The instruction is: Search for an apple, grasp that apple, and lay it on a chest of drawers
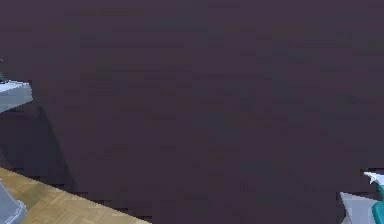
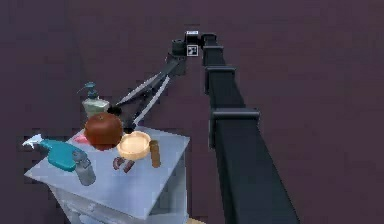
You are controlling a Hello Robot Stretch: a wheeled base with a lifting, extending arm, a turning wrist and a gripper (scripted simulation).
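On a small grey tabletop (image 2: 168, 148) against a dark purple wall (image 2: 300, 60), a round dark-red apple (image 2: 102, 130) is sitting near the middle. A tan bowl (image 2: 134, 146) is lying just beside it, toward the arm side view's right, with a small brown thing (image 2: 155, 155) next to the bowl. A teal spray bottle (image 2: 52, 152) is lying at the tabletop's left end. A grey shaker (image 2: 85, 168) is standing near the front edge, and a pale dispenser (image 2: 93, 100) is standing behind the apple. The dark arm (image 2: 235, 130) is stretching up the picture. The hand (image 2: 122, 115) is slanting down from its far end, its thin fingers (image 2: 150, 82) ending at the apple. I cannot tell whether they are touching it, or whether the hand is gripping anything. In the forward view, the purple wall is facing the robot, with wood floor (image 1: 50, 205) showing at bottom left.
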